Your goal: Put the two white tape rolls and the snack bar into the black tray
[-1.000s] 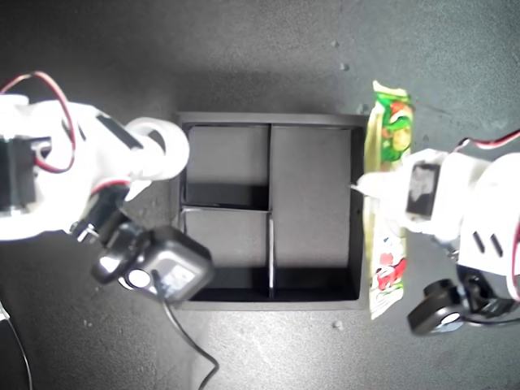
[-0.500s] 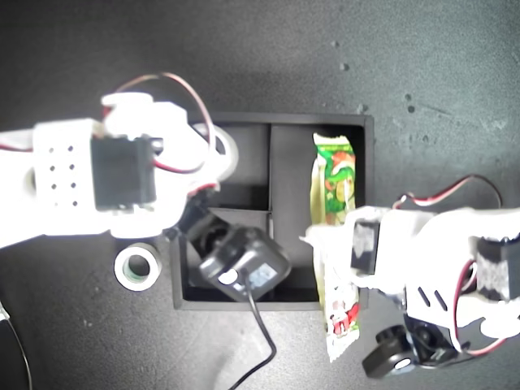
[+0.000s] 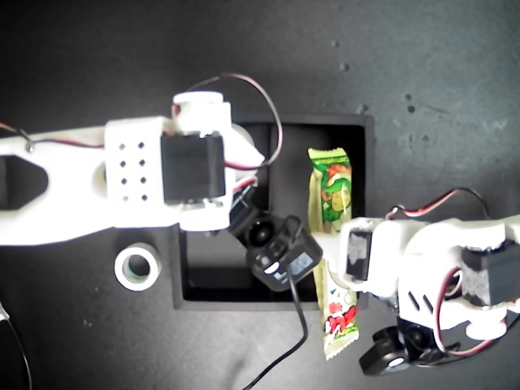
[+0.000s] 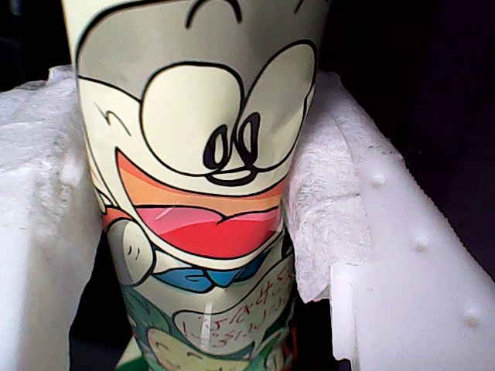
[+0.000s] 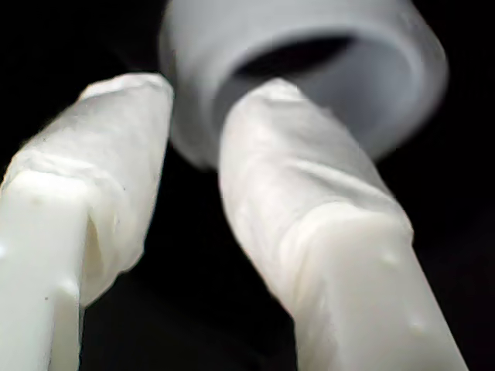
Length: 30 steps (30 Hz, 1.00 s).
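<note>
The snack bar (image 3: 329, 191) hangs lengthwise over the black tray's (image 3: 367, 162) long compartment, its red-lettered end (image 3: 340, 325) sticking out past the tray's near wall. My first gripper (image 3: 335, 258) is shut on its middle; up close the padded fingers (image 4: 332, 193) squeeze the snack bar's cartoon face (image 4: 201, 154). My second gripper (image 3: 248, 158) is over the tray's small compartments, shut on the wide white tape roll (image 3: 242, 145). Its fingers (image 5: 309, 216) pinch the tape roll's wall (image 5: 371, 77). The smaller tape roll (image 3: 136, 266) with a greenish core lies on the table off the tray, towards the exterior view's left.
The second arm's white body (image 3: 114, 183) and black camera (image 3: 280, 256) with its cable (image 3: 296, 325) cover much of the tray's small compartments. The dark table (image 3: 422, 65) surrounds the tray.
The first gripper lifted the snack bar from beside the tray and brought it over the long compartment. The second arm swung towards the exterior view's right with the wide roll, uncovering the smaller roll.
</note>
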{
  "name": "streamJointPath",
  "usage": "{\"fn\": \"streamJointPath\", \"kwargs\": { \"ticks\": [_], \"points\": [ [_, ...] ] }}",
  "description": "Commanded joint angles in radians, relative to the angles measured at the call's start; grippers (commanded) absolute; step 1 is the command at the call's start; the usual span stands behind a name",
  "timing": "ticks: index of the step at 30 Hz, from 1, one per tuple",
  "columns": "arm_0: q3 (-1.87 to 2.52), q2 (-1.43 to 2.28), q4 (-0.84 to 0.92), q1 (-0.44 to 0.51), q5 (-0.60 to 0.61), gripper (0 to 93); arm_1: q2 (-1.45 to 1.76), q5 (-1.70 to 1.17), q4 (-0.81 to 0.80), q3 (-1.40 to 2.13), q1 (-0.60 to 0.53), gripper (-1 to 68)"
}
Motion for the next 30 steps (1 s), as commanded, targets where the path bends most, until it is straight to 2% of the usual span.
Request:
{"fn": "streamJointPath", "kwargs": {
  "ticks": [1,3,10,13,16,18,19,21,24,30],
  "points": [
    [-0.049,0.005,0.018,-0.008,-0.008,14.2,0.011,0.035,0.009,0.012,0.018,17.4],
    [-0.051,0.0,0.018,-0.011,-0.008,17.5,0.011,0.034,0.006,0.012,0.025,21.7],
    [-0.037,0.048,0.02,-0.012,0.002,18.5,0.011,0.005,0.048,-0.057,0.04,25.8],
    [0.02,0.14,0.02,-0.014,0.018,18.5,0.011,-0.021,0.161,-0.141,0.061,26.9],
    [0.147,0.304,0.02,-0.021,0.026,18.6,0.011,-0.043,0.35,-0.262,0.097,29.1],
    [0.258,0.442,0.02,-0.029,0.026,18.4,0.034,-0.046,0.437,-0.321,0.126,24.9],
    [0.318,0.515,0.02,-0.034,0.023,18.1,0.087,-0.035,0.437,-0.291,0.141,17.7],
    [0.439,0.664,0.02,-0.04,0.011,16.7,0.184,0.006,0.437,-0.219,0.175,8.3],
    [0.607,0.861,0.02,-0.032,-0.035,13.6,0.327,0.152,0.437,-0.06,0.239,1.2],
    [0.91,1.144,-0.04,0.058,-0.161,6.4,0.471,0.36,0.436,0.196,0.278,-0.1]
  ]
}}
